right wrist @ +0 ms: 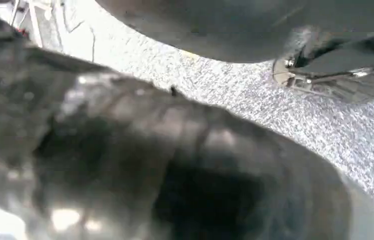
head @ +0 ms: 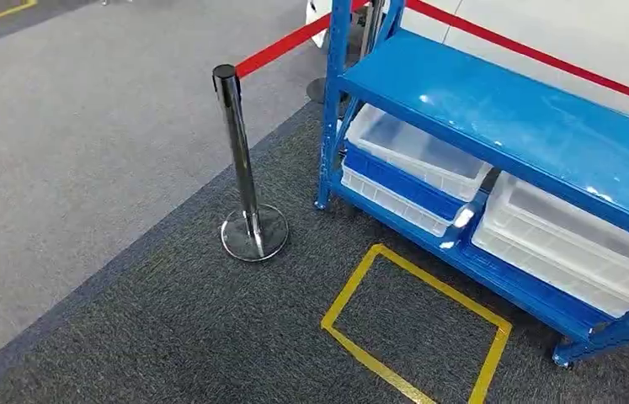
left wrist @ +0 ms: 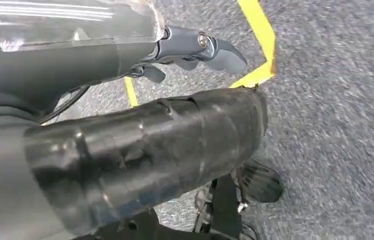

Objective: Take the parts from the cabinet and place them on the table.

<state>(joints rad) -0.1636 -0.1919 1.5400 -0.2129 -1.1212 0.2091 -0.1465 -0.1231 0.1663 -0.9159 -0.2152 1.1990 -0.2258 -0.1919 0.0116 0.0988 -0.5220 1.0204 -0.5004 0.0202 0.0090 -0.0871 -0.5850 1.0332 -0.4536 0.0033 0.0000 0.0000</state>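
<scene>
Main risk — the post and red rope stand just beside the rack's left leg; a step toward the rack could clip them. Low top shelf overhangs the bins, so reaching in could knock an arm. Bins sit on the rack's lower shelf; parts inside — can't tell. Left robot hand hangs over the carpet near the yellow floor tape, fingers apart, empty, well short of the rack. Right robot hand: blurred, can't tell.
</scene>
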